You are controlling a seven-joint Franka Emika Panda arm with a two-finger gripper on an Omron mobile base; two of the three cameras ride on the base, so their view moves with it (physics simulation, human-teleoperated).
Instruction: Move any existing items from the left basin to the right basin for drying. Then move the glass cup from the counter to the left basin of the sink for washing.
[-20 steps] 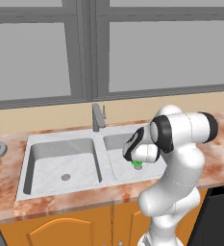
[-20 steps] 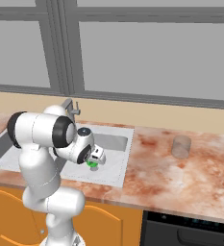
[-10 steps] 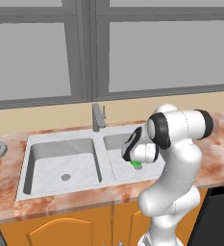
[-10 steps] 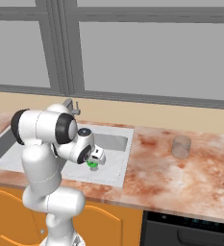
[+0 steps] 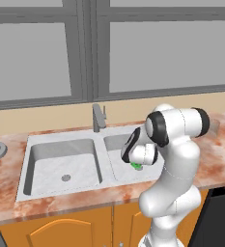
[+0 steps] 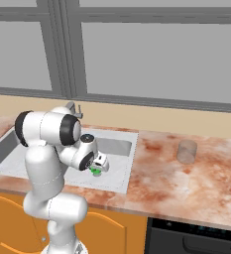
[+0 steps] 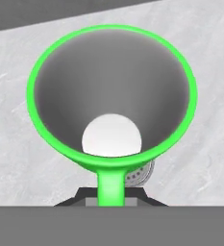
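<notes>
The jaws are pinching the green mug (image 7: 111, 96) by its handle, holding it over the right basin (image 5: 115, 166) with the drain (image 7: 141, 174) just beneath. The left basin (image 5: 46, 169) lies beyond the divider. Well apart, the glass cup (image 6: 187, 151) stands on the tabletop (image 6: 186, 183).

The gripper (image 6: 98, 167) hangs low over the right basin (image 6: 118, 149), a green mug (image 6: 95, 171) just below its fingers; the glass cup (image 6: 187, 152) stands well apart on the counter (image 6: 196, 183).
</notes>
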